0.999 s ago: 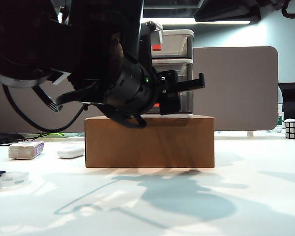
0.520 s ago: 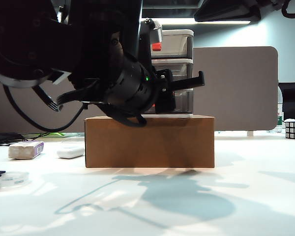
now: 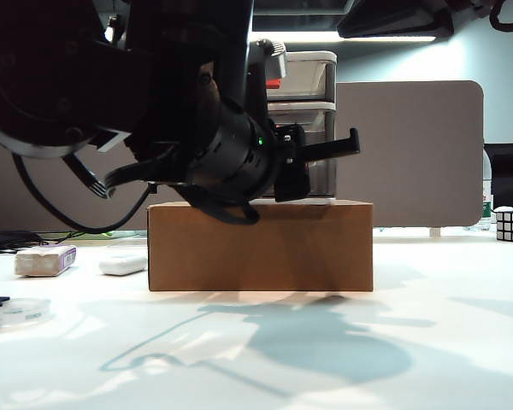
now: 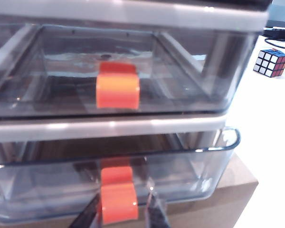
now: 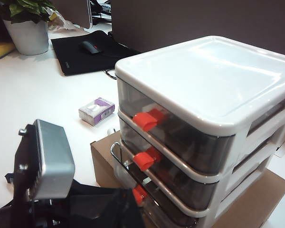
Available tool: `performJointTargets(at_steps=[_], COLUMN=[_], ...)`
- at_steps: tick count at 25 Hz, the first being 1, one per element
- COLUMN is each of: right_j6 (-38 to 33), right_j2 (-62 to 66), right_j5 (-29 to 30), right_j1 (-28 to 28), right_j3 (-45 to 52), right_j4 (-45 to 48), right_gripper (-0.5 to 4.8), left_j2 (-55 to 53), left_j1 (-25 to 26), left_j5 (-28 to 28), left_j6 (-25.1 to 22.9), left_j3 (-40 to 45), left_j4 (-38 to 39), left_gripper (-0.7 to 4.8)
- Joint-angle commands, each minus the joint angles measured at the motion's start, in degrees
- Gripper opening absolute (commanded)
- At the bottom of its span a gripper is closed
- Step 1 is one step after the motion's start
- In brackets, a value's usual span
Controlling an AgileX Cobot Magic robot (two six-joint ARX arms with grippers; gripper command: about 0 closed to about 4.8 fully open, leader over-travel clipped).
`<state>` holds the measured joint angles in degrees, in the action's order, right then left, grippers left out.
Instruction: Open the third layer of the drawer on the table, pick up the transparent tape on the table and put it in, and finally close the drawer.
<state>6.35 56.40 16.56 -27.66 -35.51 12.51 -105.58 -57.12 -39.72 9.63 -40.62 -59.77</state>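
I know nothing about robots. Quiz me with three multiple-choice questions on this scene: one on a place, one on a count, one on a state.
1. The light grey three-tier plastic cabinet stands on: A the brown cardboard box; B the bare table; C a black mat.
2. Red handles on its drawers: A two; B three; C five.
3. The lowest smoky translucent drawer is: A flush shut; B pulled partly out; C removed.
Answers: 1 A, the box lies under it. 2 B, one per drawer front. 3 B, its front juts past the frame, with the left pincer shut on its red handle; the right pincer is shut and empty.
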Motion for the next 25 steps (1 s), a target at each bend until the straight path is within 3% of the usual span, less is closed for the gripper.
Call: performJointTargets(at_steps=[1, 7, 13, 25], right_j6=[0.1, 0.1, 0.1, -0.4], right_j2=[-0.2, -0.2, -0.1, 13.5], right_j5=[0.2, 0.1, 0.2, -0.1], right_j1=[0.0, 0.0, 0.0, 0.0], right_j3=[-0.3, -0.3, -0.3, -1.9], right_j4=[0.6, 0.6, 0.6, 14.8], right_gripper=[-0.05, -0.05, -0.05, -0.05], left_j2=[0.1, 0.2, 0.1, 0.2], left_j1=[0.2, 0.2, 0.2, -0.3], left_j5=[0.1, 0.0, -0.1, -0.5], left_j6=[-2.0, -2.2, -2.3, -2.1], left_j3=[-0.8, -1.1, -1.1, -1.0], left_j4=[-0.8, -0.8, -0.7, -0.5], left_gripper=[1.11, 1.09, -0.06, -0.06])
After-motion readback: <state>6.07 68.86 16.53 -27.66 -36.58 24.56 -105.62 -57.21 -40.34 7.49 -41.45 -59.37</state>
